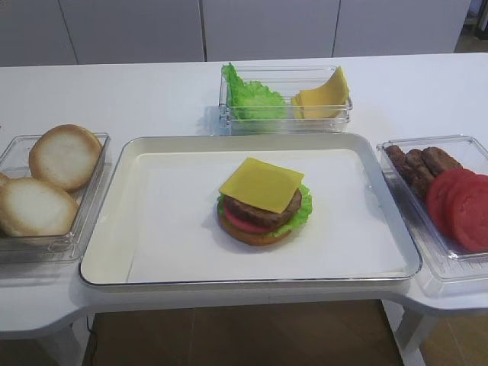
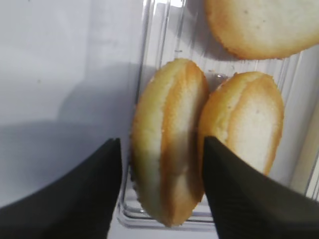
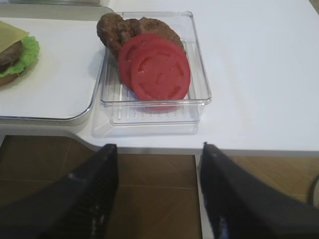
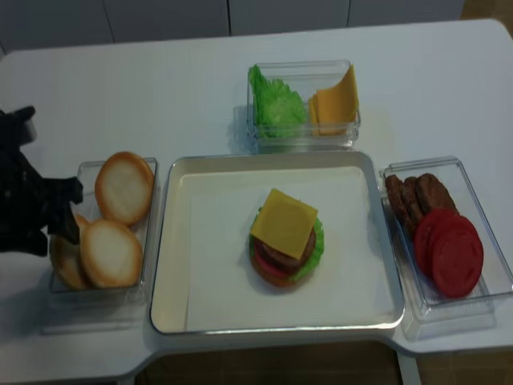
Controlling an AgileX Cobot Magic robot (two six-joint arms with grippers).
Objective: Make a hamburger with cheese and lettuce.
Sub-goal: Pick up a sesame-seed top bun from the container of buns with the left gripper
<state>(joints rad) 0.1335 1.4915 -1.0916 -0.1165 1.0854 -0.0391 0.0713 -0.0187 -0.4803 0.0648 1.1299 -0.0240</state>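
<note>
The hamburger [image 1: 263, 210] stands in the middle of the tray [image 1: 114, 229]: brown bun, tomato and the lettuce [image 1: 303, 204] with its frill sticking out, then the patty, and the cheese [image 1: 261, 183] as the top layer. My left gripper [image 2: 160, 142] is open, low over the left bun box. Its jaws straddle a pale bun half [image 2: 169, 144] that stands on edge, with a thin gap on the left side. From above, that arm [image 4: 32, 208] shows at the far left. My right gripper [image 3: 159, 149] hangs open and empty over the floor, in front of the table edge.
The clear box [image 4: 148, 172] on the left holds several pale bun halves [image 1: 65, 156]. A back box [image 1: 286, 114] has a lettuce bunch [image 1: 248, 95] and curled cheese slices [image 1: 324, 95]. The right box [image 3: 199, 64] holds tomato slices [image 3: 159, 69] and patties [image 3: 119, 27].
</note>
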